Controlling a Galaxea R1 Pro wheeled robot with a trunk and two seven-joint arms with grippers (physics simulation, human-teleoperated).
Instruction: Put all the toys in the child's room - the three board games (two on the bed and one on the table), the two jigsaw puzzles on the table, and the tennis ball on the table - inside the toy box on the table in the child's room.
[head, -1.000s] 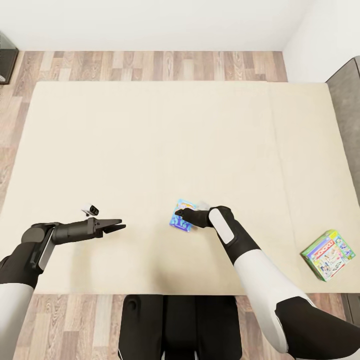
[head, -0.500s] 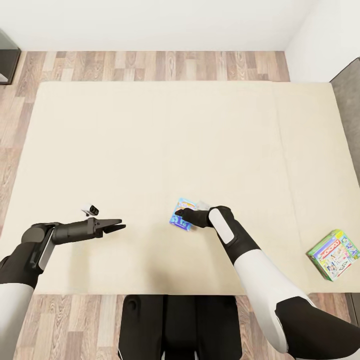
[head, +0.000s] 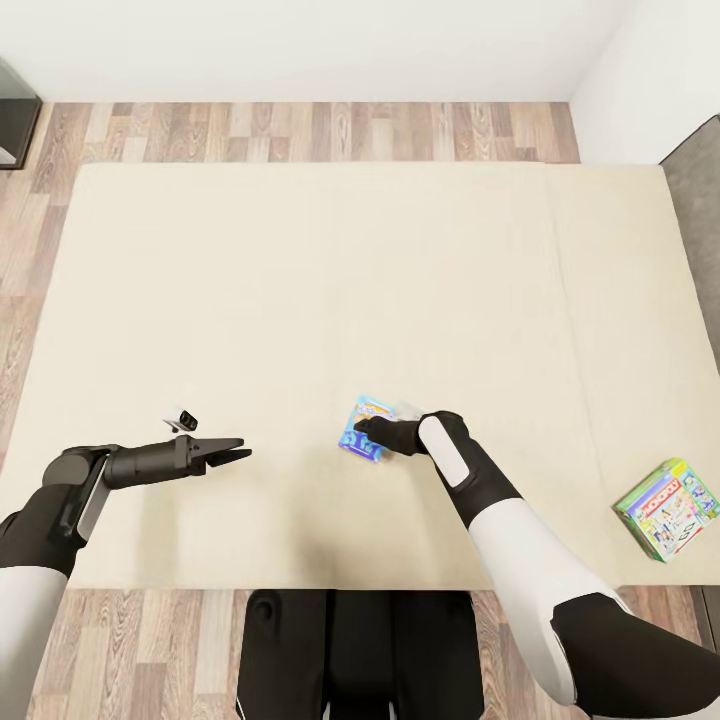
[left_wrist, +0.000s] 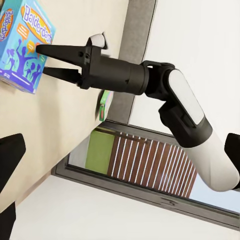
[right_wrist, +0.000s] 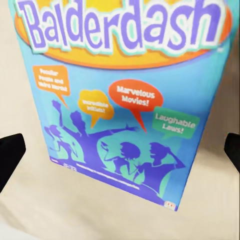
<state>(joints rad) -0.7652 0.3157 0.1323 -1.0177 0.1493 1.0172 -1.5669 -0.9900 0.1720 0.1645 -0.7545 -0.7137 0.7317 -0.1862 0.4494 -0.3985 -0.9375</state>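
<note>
A blue Balderdash board game (head: 368, 409) lies flat on the cream bed (head: 300, 280), near its front edge. My right gripper (head: 357, 428) hovers just over the box, open, its two fingers spread on either side of the Balderdash box (right_wrist: 125, 100) in the right wrist view. In the left wrist view the right gripper (left_wrist: 42, 60) points at the box (left_wrist: 22, 40) with its fingers apart. A green Monopoly board game (head: 665, 508) rests at the bed's front right corner. My left gripper (head: 243, 449) hangs open over bare bedding to the left, holding nothing.
Wooden floor (head: 300, 130) runs behind and in front of the bed. A grey headboard (head: 700, 210) stands along the bed's right side, below a white wall. A dark piece of furniture (head: 10, 120) sits at the far left.
The whole view shifted slightly a second ago, so the Monopoly box sits a bit further right. Both arms have stayed nearly still since.
</note>
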